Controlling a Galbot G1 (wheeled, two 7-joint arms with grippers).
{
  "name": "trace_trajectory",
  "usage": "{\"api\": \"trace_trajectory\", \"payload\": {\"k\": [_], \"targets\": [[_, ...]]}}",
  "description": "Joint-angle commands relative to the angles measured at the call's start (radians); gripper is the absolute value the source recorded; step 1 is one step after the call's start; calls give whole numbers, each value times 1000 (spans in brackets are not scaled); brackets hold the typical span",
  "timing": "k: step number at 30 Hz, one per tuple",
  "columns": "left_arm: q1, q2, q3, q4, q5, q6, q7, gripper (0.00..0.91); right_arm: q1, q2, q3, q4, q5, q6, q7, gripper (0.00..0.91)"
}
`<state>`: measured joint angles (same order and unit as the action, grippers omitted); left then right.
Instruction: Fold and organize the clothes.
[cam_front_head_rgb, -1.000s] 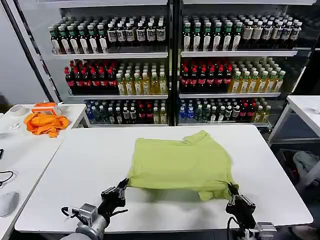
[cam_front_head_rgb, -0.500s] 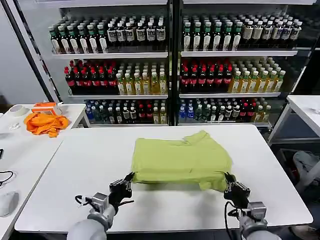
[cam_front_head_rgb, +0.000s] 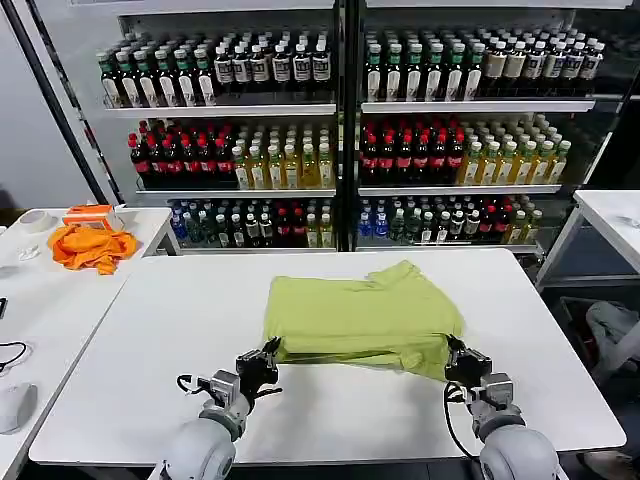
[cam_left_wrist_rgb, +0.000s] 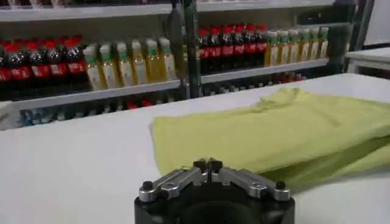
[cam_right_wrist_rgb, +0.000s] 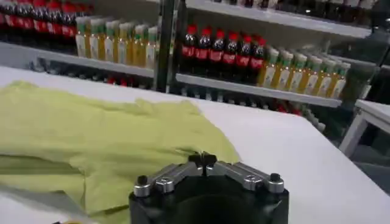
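The lime yellow-green T-shirt (cam_front_head_rgb: 360, 315) lies on the white table (cam_front_head_rgb: 170, 320), its near part doubled over so two layers show along the front edge. My left gripper (cam_front_head_rgb: 268, 352) is shut on the shirt's near left corner. My right gripper (cam_front_head_rgb: 451, 352) is shut on the near right corner. In the left wrist view the shut left gripper (cam_left_wrist_rgb: 208, 164) sits right at the edge of the folded T-shirt (cam_left_wrist_rgb: 274, 131). In the right wrist view the shut right gripper (cam_right_wrist_rgb: 202, 159) meets the T-shirt (cam_right_wrist_rgb: 91, 140) in the same way.
A bright orange cloth (cam_front_head_rgb: 92, 247) and an orange box (cam_front_head_rgb: 88, 213) lie on a side table (cam_front_head_rgb: 40, 310) at the left. Shelves of bottles (cam_front_head_rgb: 340, 150) stand behind the table. Another white table (cam_front_head_rgb: 615, 215) stands at the right. Bare tabletop surrounds the shirt.
Both grippers have moved away from me with the shirt's near edge, lowering it toward the table. The visible shirt has grown shorter front to back.
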<state>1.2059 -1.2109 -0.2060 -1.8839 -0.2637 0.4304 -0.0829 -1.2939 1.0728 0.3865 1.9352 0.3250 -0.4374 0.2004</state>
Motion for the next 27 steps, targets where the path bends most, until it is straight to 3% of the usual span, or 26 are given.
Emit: {"api": "trace_trajectory", "payload": {"k": [1,7,14,24,25,26,27], "targets": [[-42,-13,18,50,22,-11,-18,907,43,-8,-29,-42,-6,-23,-2,907],[-22,-17,2,20,23,-27,-38,907,-26,8,14,33,-11,5,-3,907],[50,-13,-19,-40,4,-15,-38,907,-124,34,75,114,4,-17,24,907],[31,-41,17,24,-8,-8,-38,907,-177,83,121,82,46,-54,46,907],[23,-42,20,37,-9,-7,-39,846,-172,85,120,77,52,-58,47,907],[16,-41,22,45,-11,-8,-40,715,-164,86,118,68,60,-60,49,907],[1,-41,27,56,-13,-7,-41,715,-154,88,113,51,81,-68,55,907]]}}
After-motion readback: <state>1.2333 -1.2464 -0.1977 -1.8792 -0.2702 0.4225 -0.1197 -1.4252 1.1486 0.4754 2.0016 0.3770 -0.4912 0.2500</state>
